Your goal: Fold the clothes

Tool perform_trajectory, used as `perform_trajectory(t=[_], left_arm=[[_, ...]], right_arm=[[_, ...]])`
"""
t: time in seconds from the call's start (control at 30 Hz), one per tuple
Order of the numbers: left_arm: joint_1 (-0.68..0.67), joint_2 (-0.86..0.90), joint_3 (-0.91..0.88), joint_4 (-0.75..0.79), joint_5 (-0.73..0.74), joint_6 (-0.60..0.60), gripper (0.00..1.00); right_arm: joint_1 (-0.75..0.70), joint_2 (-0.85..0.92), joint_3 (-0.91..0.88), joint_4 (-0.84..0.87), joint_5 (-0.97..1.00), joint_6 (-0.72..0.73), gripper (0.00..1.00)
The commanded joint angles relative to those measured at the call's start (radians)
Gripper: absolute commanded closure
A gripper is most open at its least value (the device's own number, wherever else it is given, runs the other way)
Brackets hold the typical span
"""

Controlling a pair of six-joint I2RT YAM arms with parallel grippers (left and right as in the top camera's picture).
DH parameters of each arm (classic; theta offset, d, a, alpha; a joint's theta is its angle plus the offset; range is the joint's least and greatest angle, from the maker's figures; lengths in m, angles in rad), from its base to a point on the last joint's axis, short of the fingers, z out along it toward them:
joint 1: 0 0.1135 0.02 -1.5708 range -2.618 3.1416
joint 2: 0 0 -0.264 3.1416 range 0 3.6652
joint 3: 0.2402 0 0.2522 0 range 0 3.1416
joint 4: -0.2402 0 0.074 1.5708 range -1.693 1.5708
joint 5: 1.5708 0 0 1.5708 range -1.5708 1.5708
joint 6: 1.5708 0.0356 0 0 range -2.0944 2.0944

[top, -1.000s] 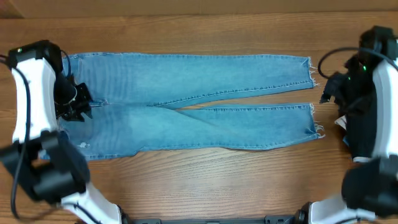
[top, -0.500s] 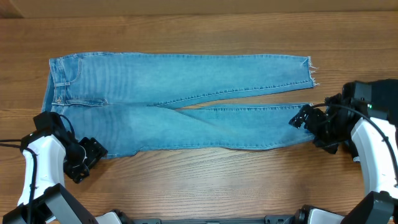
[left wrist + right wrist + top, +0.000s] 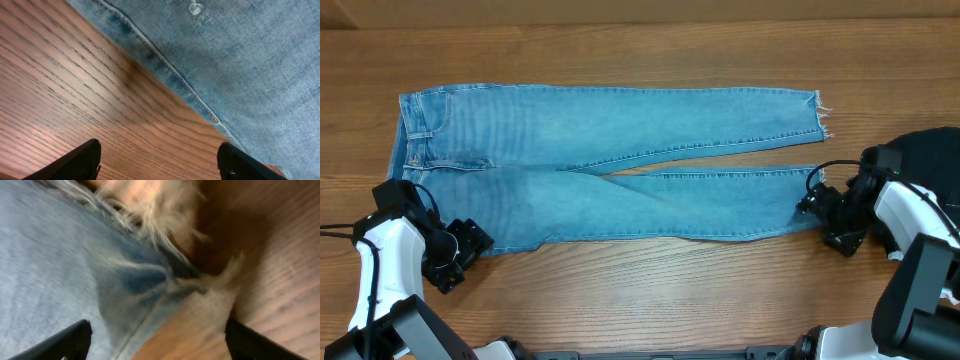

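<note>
The clothes, a pair of light blue jeans (image 3: 620, 165), lie flat across the wooden table, waistband at the left and frayed hems at the right, with the legs slightly apart. My left gripper (image 3: 472, 243) is low at the near left corner of the jeans; it stands open over bare wood (image 3: 160, 160), and the seamed denim edge (image 3: 200, 102) is just ahead. My right gripper (image 3: 820, 220) is at the near leg's hem. Open, it straddles the frayed hem corner (image 3: 165, 285), with denim by one finger and wood by the other.
Bare wood table (image 3: 650, 290) runs along the near side of the jeans and beyond the hems at the right. Both arm bases stand at the front edge. The right arm's dark upper body (image 3: 918, 316) looms at the right edge.
Both arms have come down from the far ends of the jeans to the near edge. Both grippers have opened. In the last half second the right gripper shifted slightly right.
</note>
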Motion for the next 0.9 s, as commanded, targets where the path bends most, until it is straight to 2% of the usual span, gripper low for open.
perform_trajectory(t=[0.0,0.03,0.07,0.13,0.23,0.33,0.43,0.53,0.6,0.7,0.87], left_arm=[[0.005,-0.016,-0.007,-0.005,0.01,0.014,0.23],[0.005,-0.016,-0.007,-0.006,0.01,0.014,0.22],[0.005,-0.016,-0.007,-0.006,0.01,0.014,0.22],[0.005,-0.016,-0.007,-0.008,0.002,0.017,0.23],[0.005,-0.016,-0.007,-0.016,-0.019,0.016,0.24],[0.005,-0.016,-0.007,-0.018,-0.035,0.011,0.25],[0.006,-0.016,-0.007,-0.026,-0.063,-0.004,0.33],[0.006,-0.016,-0.007,-0.028,-0.089,-0.029,0.31],[0.006,-0.016,-0.007,-0.037,-0.113,-0.048,0.26],[0.006,-0.016,-0.007,-0.056,-0.151,-0.122,0.23],[0.058,-0.016,-0.007,0.051,-0.172,-0.189,0.24]], right_arm=[[-0.003,0.055,-0.011,0.02,0.006,0.009,0.42],[-0.003,0.054,-0.011,0.023,0.006,0.005,0.53],[-0.003,0.054,-0.011,0.027,0.006,0.002,0.73],[-0.003,0.054,-0.011,0.042,0.007,-0.004,0.96],[-0.003,0.053,-0.006,0.052,0.055,-0.028,0.96],[-0.005,0.051,0.014,0.016,0.212,-0.018,0.96],[-0.006,0.037,0.068,-0.017,0.254,0.024,0.96],[-0.006,0.031,0.092,-0.028,0.259,0.024,0.96],[-0.006,0.031,0.092,-0.033,0.253,0.024,0.96],[-0.006,0.031,0.092,-0.034,0.248,0.024,0.96],[-0.006,0.031,0.092,-0.034,0.241,0.024,0.96]])
